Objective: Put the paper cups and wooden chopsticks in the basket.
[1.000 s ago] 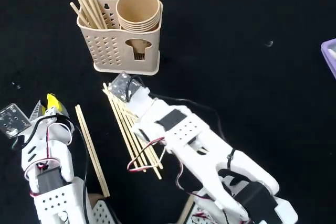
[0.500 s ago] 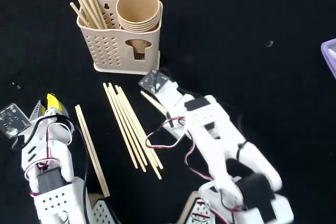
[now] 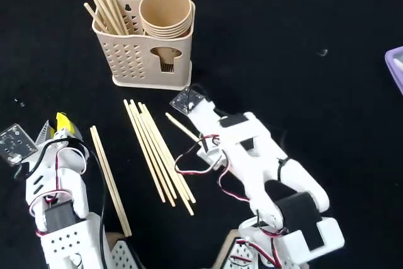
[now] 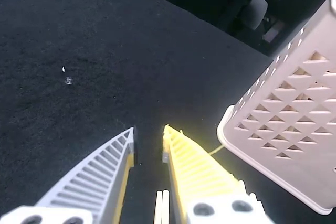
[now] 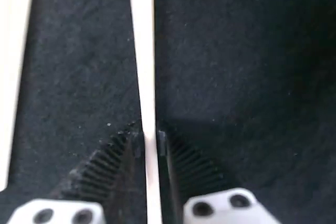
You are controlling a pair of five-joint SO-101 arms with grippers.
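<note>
Right wrist view: a single chopstick runs straight out between the fingers of the right gripper, which are pinched shut on it near its middle. Seen from the high view, the stick juts from that arm toward the basket, just short of its base, to the right of a loose bundle of chopsticks fanned on the black bench. The basket already holds a stack of paper cups in one compartment and standing chopsticks in the other. Doing this step well likely means lifting the stick above the rim, tipping it near upright and lowering it into the chopstick side, not the cup side. Even held near its middle, the stick may swing or slip, so a slow, steady carry looks wise, with release only once the tip is inside. The left gripper hangs low over the bench with its fingers slightly parted and empty, to the left of a pair of chopsticks.
</note>
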